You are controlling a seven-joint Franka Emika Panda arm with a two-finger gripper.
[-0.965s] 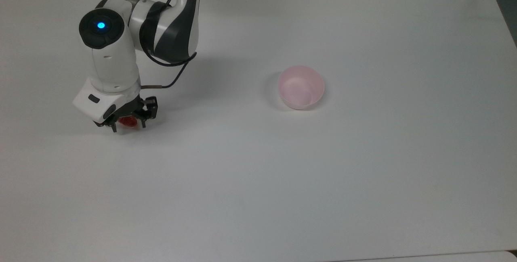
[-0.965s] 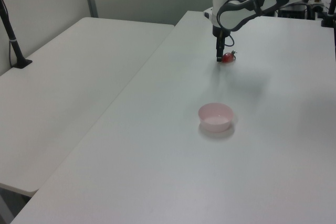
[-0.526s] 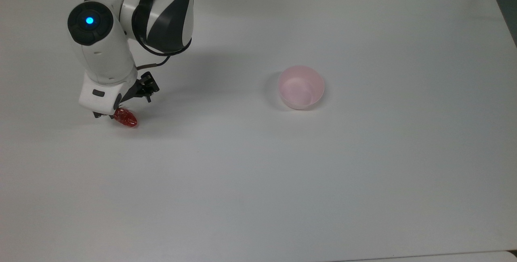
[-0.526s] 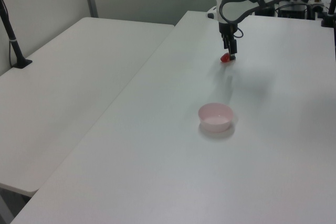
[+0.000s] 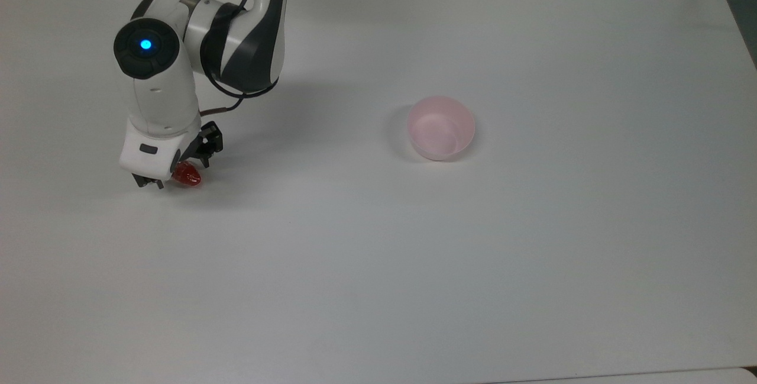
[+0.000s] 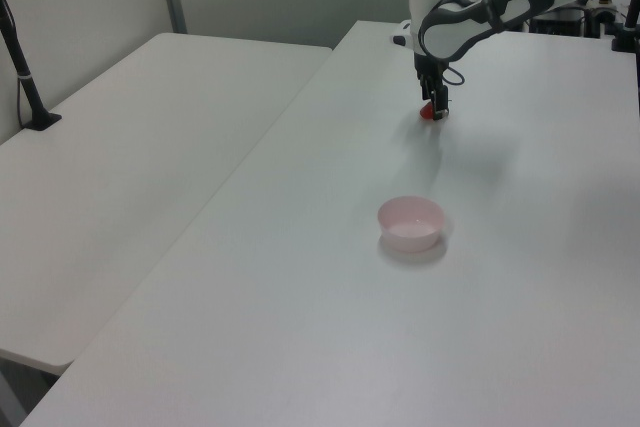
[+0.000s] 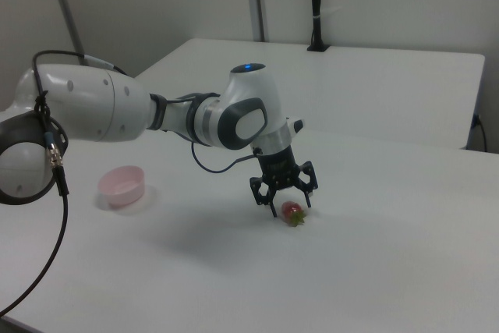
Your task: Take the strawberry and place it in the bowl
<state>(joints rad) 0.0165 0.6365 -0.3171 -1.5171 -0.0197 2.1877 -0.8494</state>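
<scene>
While the strawberry (image 5: pixel 187 175) is lying on the white table (image 5: pixel 414 265), I am watching the gripper (image 7: pixel 285 200) hanging low over it with its two fingers spread apart, gripping nothing. In the right view the dark fingers are straddling the space just above and beside the fruit, and the red body with its green cap (image 7: pixel 294 213) is sitting on the tabletop at the fingertips, slightly toward the right view's right of the point midway between them. I cannot tell from here whether either finger is touching it.

From the top view I am seeing the red tip of the strawberry poking out from under the white hand of the arm (image 5: pixel 159 94), which is covering the rest of it. In the left view the gripper (image 6: pixel 434 107) is pointing straight down and the strawberry (image 6: pixel 429 114) is showing as a small red spot at its foot.

The bowl (image 5: pixel 441 128) is standing upright and holding nothing, well apart from the strawberry, far toward the top view's right of the gripper. In the left view the bowl (image 6: pixel 410 223) is sitting nearer the camera than the arm; in the right view it (image 7: pixel 122 185) is lying off toward the right view's left, behind the arm's forward links.
</scene>
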